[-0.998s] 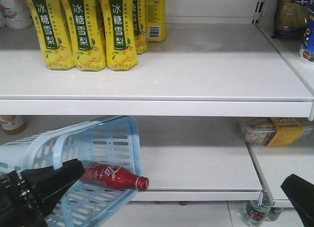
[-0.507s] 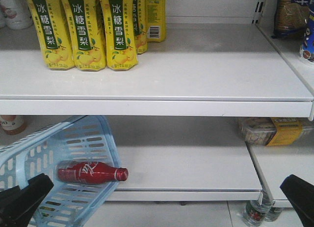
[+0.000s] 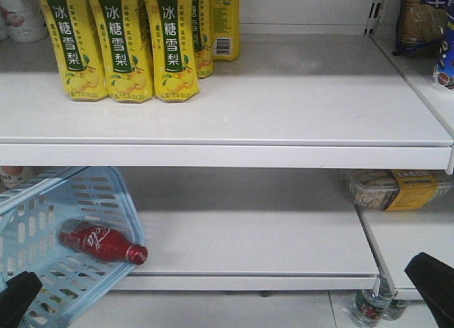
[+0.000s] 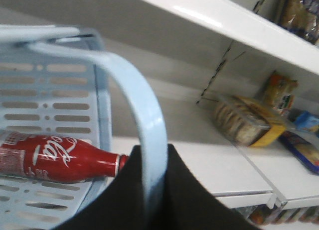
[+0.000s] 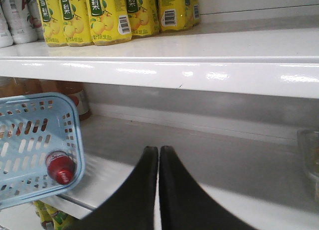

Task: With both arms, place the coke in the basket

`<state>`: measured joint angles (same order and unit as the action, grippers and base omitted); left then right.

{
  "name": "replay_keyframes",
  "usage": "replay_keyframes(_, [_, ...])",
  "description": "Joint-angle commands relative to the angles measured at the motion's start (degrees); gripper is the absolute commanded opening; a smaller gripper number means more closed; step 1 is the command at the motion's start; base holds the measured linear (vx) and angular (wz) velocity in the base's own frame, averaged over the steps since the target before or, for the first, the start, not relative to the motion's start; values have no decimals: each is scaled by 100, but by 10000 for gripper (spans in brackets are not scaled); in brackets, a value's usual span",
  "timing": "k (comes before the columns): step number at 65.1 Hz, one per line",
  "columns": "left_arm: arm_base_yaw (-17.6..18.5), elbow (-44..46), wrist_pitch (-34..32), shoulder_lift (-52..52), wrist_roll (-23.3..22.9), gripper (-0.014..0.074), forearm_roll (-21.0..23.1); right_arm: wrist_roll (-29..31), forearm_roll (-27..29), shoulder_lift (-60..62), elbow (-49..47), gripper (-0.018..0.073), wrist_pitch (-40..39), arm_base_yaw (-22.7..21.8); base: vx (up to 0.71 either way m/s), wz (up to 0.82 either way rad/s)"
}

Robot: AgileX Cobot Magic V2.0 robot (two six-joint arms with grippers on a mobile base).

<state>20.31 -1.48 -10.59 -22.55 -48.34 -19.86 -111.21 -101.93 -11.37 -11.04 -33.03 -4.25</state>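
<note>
My left claw [image 4: 149,190] is clenched on the pale blue handle of the basket [image 3: 42,200], the strap running right between my fingers in the wrist view, and the basket hangs tilted at the left of the lower shelf [image 3: 269,243] with its open mouth facing right. The coke [image 3: 99,241] lies on its side on the slotted wall, body inside, but its red cap pokes out past the rim at the near right corner. That is my worry: with the basket tipped this way the bottle is round and free to roll or slide cap-first toward the opening, and any jolt or further tilt could send it out onto the shelf or down to the floor. The thin handle could also twist in my grip and swing the mouth lower. I judge I should turn the basket mouth-up before carrying it anywhere. My right claw [image 5: 158,163] hangs well apart to the right, fingers pressed together on nothing, too far off to catch a slipping bottle
</note>
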Motion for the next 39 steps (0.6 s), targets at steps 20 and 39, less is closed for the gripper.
replay_keyframes(20, [14, 106, 875, 870, 611, -6, 523, 20, -13, -46, -151, -5, 128, -26, 0, 0])
replay_keyframes(39, [14, 106, 1159, 1391, 2831, -6, 1652, 20, -13, -46, -151, -5, 128, -26, 0, 0])
